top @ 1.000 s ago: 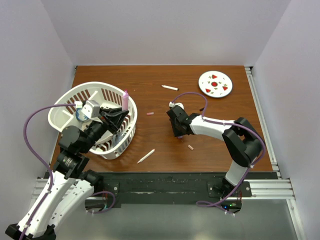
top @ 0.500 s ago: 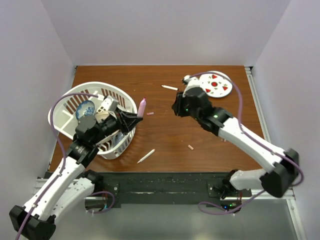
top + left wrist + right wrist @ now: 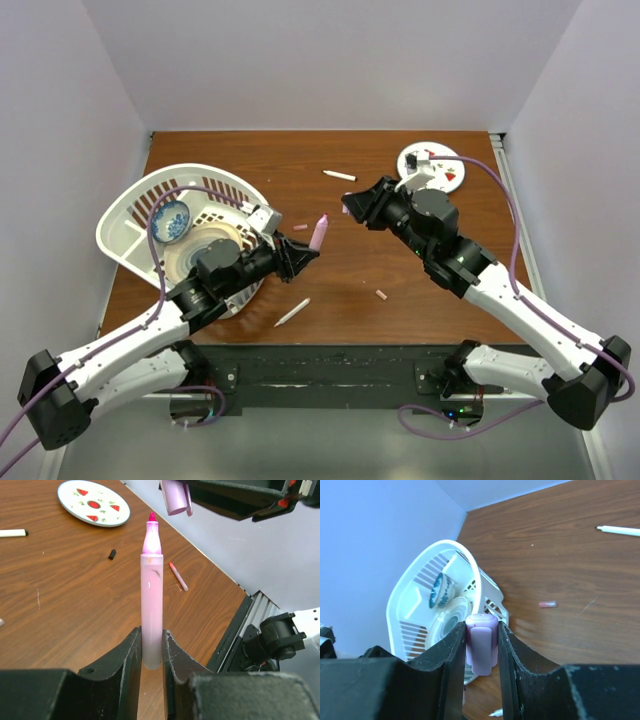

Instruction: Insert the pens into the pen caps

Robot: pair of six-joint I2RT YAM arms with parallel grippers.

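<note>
My left gripper is shut on the lower end of a pink pen, which stands upright with its magenta tip bare; from above the pen hangs over the table's middle. My right gripper is shut on a lilac pen cap. That cap hovers just above and to the right of the pen tip, apart from it. Two white pens lie on the table. A pink cap, a peach cap and a black cap lie loose.
A white basket holding a blue bowl and a plate sits at the left, under my left arm. A round white plate with red spots lies at the back right, partly behind my right arm.
My left arm has carried the pink pen from over the basket to the table's middle. My right arm has lifted off the table and swung up, bringing the lilac cap to face the pen.
</note>
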